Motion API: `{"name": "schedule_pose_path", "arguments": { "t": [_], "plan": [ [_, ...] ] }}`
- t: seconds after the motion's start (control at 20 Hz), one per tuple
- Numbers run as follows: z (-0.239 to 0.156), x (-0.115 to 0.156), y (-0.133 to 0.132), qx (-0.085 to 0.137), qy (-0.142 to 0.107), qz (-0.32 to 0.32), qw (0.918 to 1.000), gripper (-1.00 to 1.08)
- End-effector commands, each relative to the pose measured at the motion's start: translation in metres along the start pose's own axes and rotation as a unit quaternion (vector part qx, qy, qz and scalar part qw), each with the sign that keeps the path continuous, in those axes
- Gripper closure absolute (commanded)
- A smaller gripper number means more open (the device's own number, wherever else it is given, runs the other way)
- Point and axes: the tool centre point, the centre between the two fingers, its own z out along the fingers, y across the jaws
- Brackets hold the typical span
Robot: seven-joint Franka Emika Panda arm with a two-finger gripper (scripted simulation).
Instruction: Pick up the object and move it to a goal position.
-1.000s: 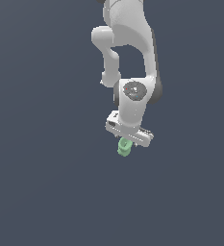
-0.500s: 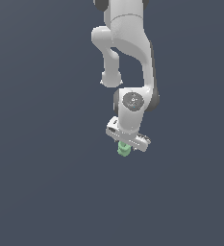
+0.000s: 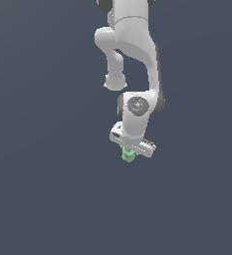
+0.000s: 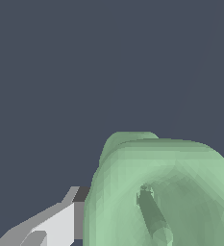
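Observation:
The object (image 3: 128, 155) is a small pale mint-green chunky piece that sticks out just below my white gripper (image 3: 131, 149) in the exterior view. In the wrist view the object (image 4: 161, 192) fills much of the frame, showing a ring-like hollow end. One grey-white finger (image 4: 60, 223) presses against its side; the other finger is hidden behind the object. The gripper is shut on the object which still rests on the dark grey floor (image 3: 48, 189). The white arm (image 3: 132, 55) reaches down from the top of the exterior view.
Only the flat dark grey floor shows around the arm in both views. No goal marker and no other object is visible.
The arm has kept nearly the same pose and the gripper has shifted a little lower in the frame. The gripper has closed on the object.

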Motion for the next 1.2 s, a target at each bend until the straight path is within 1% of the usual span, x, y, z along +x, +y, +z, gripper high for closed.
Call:
{"name": "schedule_pose_path", "arguments": {
  "t": [0.0, 0.3, 0.55, 0.8, 1.15],
  "plan": [
    [0.001, 0.000, 0.000, 0.000, 0.000, 0.000, 1.0000, 1.08],
    [-0.005, -0.003, -0.003, 0.000, 0.000, 0.000, 1.0000, 1.08],
    [-0.024, -0.013, -0.017, 0.000, 0.000, 0.000, 1.0000, 1.08],
    [-0.059, -0.032, -0.041, 0.000, 0.000, 0.000, 1.0000, 1.08],
    [-0.123, -0.066, -0.086, -0.001, 0.000, 0.000, 1.0000, 1.08]
  ]
}}
